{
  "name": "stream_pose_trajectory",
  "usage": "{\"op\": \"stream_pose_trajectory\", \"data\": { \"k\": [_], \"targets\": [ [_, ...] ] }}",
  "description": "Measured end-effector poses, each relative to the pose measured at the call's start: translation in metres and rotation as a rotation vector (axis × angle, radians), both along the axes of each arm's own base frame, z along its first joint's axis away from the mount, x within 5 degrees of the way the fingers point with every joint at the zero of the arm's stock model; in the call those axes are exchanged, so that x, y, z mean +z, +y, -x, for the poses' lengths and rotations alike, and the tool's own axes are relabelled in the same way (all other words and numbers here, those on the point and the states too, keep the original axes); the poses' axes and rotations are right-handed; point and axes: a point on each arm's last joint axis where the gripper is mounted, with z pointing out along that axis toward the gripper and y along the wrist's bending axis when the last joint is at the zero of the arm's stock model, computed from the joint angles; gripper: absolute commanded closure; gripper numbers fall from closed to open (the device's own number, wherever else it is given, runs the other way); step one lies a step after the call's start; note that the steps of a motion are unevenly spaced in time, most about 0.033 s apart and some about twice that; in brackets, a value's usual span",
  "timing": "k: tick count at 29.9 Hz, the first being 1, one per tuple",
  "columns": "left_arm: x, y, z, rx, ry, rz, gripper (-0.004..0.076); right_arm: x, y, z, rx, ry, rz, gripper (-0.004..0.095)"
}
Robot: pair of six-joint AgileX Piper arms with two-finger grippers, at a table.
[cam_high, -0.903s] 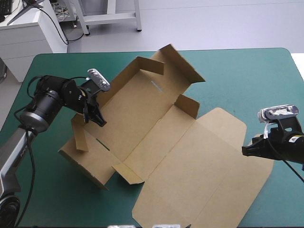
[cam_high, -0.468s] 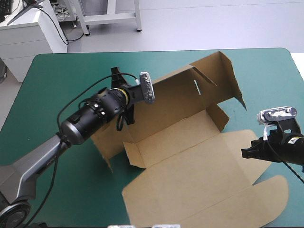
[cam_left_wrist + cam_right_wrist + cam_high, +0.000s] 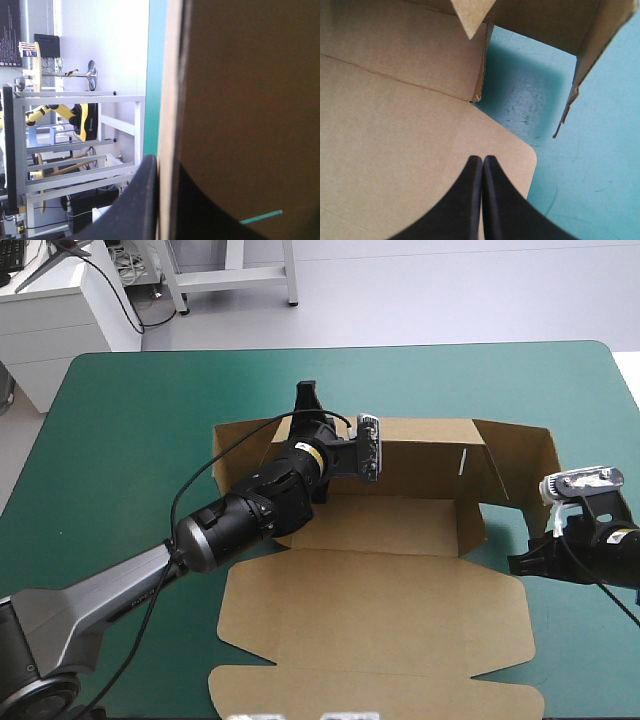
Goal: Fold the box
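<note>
Black fingers (image 3: 142, 200) of the left gripper (image 3: 165, 172) are pinched on brown board. One sits on each face of the box's (image 3: 380, 540) raised back wall (image 3: 420, 455), gripping its top edge, so that hand is clamped on the box. The right gripper (image 3: 482, 162) has its fingers pressed together into one point, holding nothing. It hangs over the rounded corner of the lid (image 3: 370, 610) on the box's right side. It's not actually touching the board, just above it.

The box sits around the middle of the teal-green cover (image 3: 140, 440). The back wall is standing toward the far edge and the lid lies flat toward the near edge. The right side flap (image 3: 530, 465) is up but splayed outward, not tucked into anything, and there's bare cover showing between it and the lid corner.

What worries me is that only one pinch on a thin edge seems to be keeping that wall up. If the left arm pulls or twists, my guess is the whole sheet slides or pivots on the smooth cover, because nothing obviously pins the base. The board could also slip out of the pinch and the wall would flop back. With the side flaps loose, folding them in late could jam them against the wall or crease the board off its score lines.
</note>
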Motion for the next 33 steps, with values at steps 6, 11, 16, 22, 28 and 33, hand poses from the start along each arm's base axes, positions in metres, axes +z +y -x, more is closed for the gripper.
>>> {"op": "stream_pose_trajectory", "data": {
  "k": [6,11,16,22,28,33],
  "targets": [
    [0.002,-0.002,0.000,0.028,-0.001,0.077,0.0732,0.000,0.000,0.000,0.002,0.003,-0.003,0.0927],
    [0.002,-0.012,0.002,0.007,-0.065,0.072,0.0732,0.000,0.001,0.000,0.004,0.003,-0.011,0.0927],
    [-0.015,-0.025,0.000,-0.007,-0.106,0.034,0.0732,0.000,0.002,0.000,0.005,0.002,-0.018,0.0927],
    [-0.038,-0.035,-0.003,-0.036,-0.120,-0.043,0.0732,0.001,0.002,0.000,0.007,0.000,-0.028,0.0927],
    [-0.047,-0.038,-0.006,-0.044,-0.129,-0.079,0.0732,0.001,0.003,0.000,0.009,-0.003,-0.042,0.0924],
    [-0.047,-0.038,-0.006,-0.049,-0.131,-0.080,0.0732,0.003,0.007,0.000,0.018,-0.013,-0.090,0.0858]
  ]
}}
